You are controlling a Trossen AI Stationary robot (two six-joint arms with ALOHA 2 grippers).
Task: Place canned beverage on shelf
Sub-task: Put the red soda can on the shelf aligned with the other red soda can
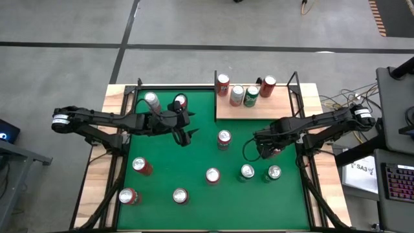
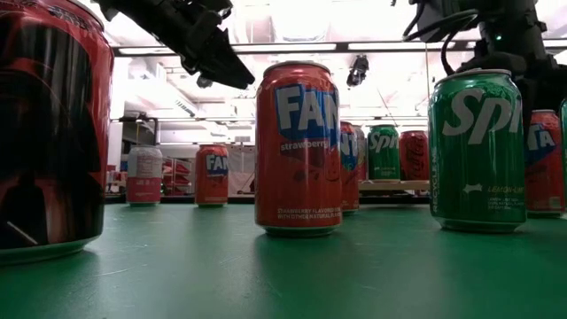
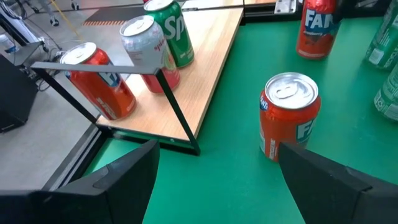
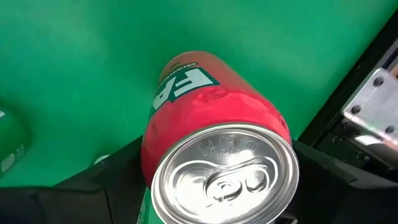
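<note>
Red aluminium fills the right wrist view: a red strawberry-soda can (image 4: pixel 211 112) stands upright on the green felt tabletop (image 1: pixel 194 194), silver lid up, between the jaws of the right gripper (image 1: pixel 265 146). They flank it closely, but I cannot tell whether they have clamped on it. In the high view this is right of centre. The pale wooden shelf with thin black rod edging (image 1: pixel 279 109) lies toward the top of the frame from there, close by and a little left. The can's long axis is vertical, so I'd judge the move to be a lift and a short carry up-frame, and the right arm is much the nearer to the shelf.

The board already holds four cans along its far side: a red one (image 1: pixel 222 83), a silver one (image 1: pixel 237 94), a green one (image 1: pixel 251 96) and another red (image 1: pixel 267 84). Its near right part looks bare. The black corner rods (image 1: pixel 295 79) could snag the can.

Two green cans (image 1: pixel 246 172) stand just below the gripper in the frame. The left gripper (image 1: pixel 187 136) hovers left of centre, fingers spread wide and empty, facing a lone red can (image 1: pixel 224 137).
</note>
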